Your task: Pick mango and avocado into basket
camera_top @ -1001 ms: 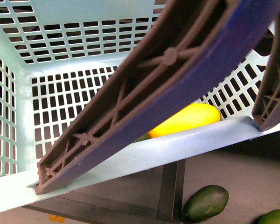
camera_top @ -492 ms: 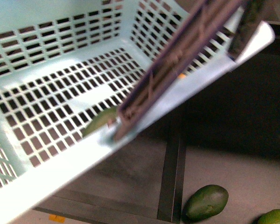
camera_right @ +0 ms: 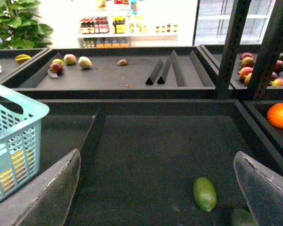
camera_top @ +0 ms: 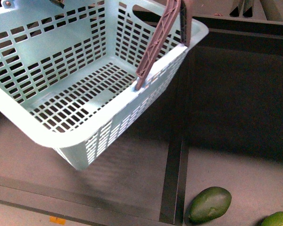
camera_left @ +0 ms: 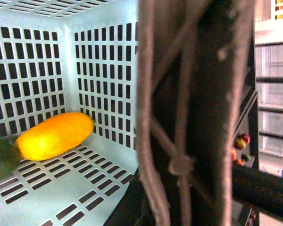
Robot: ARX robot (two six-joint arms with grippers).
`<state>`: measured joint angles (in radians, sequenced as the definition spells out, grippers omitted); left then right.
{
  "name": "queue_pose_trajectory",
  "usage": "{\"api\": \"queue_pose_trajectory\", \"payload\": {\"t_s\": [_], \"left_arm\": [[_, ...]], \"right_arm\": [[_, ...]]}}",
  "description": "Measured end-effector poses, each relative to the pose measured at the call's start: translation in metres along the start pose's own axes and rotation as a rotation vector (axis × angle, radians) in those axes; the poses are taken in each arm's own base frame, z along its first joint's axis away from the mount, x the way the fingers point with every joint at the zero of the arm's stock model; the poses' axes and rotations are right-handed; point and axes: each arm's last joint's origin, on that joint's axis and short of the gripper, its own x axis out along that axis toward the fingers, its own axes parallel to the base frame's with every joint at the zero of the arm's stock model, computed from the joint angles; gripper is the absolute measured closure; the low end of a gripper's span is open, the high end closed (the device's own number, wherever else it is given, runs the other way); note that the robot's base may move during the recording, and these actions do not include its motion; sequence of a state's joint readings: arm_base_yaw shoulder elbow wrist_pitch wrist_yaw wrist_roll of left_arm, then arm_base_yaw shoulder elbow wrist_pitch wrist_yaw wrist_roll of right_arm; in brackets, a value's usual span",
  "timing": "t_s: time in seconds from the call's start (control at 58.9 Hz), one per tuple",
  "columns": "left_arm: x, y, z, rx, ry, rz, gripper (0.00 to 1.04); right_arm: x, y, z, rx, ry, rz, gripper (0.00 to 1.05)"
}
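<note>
Dark grey display tray (camera_right: 155, 141) in a grocery aisle

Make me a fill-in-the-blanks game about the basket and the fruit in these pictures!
1. The mango lies inside the turquoise ____.
2. In the front view, the dark green avocado lies ____ the basket, on the dark shelf.
3. The right gripper holds nothing; its fingers are ____.
4. The basket's brown-grey ____ is swung up.

Missing words: basket; outside; open; handle
</note>
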<state>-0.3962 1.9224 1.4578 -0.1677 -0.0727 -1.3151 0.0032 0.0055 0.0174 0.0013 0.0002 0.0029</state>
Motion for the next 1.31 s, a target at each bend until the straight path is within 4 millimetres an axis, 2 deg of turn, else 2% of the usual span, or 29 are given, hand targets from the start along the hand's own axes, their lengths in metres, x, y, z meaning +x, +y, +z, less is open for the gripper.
{"api": "queue_pose_trajectory", "payload": {"t_s": [0.153, 0.322, 0.492, 0.679, 0.814, 0.882, 1.018, 1.086, 1.171, 1.222, 1.306], "left_arm": [[0.041, 0.002, 0.028, -0.095, -0.103, 0.018, 1.01], [0.075, 0.006, 0.043, -0.211, -0.157, 0.035, 1.01], [0.093, 0.018, 0.039, -0.237, -0.148, 0.057, 1.01], [0.098, 0.037, 0.033, -0.29, -0.143, 0.075, 1.01], [0.09, 0.052, 0.029, -0.307, -0.134, 0.095, 1.0], [0.084, 0.057, 0.028, -0.311, -0.132, 0.108, 0.82], [0.069, 0.054, 0.03, -0.323, -0.13, 0.067, 0.47], [0.051, 0.053, 0.036, -0.338, -0.15, 0.048, 0.29], [0.015, 0.061, 0.05, -0.363, -0.209, 0.041, 0.06], [-0.011, 0.07, 0.061, -0.354, -0.251, 0.089, 0.09], [-0.04, 0.079, 0.069, -0.32, -0.263, 0.17, 0.08]], "right_arm": [[0.0, 0.0, 0.0, 0.0, 0.0, 0.0, 0.09], [0.0, 0.0, 0.0, 0.0, 0.0, 0.0, 0.09], [0.0, 0.0, 0.0, 0.0, 0.0, 0.0, 0.09], [0.0, 0.0, 0.0, 0.0, 0.0, 0.0, 0.09], [0.0, 0.0, 0.0, 0.0, 0.0, 0.0, 0.09], [0.0, 0.0, 0.0, 0.0, 0.0, 0.0, 0.09], [0.0, 0.0, 0.0, 0.0, 0.0, 0.0, 0.09], [0.0, 0.0, 0.0, 0.0, 0.0, 0.0, 0.09], [0.0, 0.0, 0.0, 0.0, 0.0, 0.0, 0.09], [0.0, 0.0, 0.0, 0.0, 0.0, 0.0, 0.09], [0.0, 0.0, 0.0, 0.0, 0.0, 0.0, 0.09]]}}
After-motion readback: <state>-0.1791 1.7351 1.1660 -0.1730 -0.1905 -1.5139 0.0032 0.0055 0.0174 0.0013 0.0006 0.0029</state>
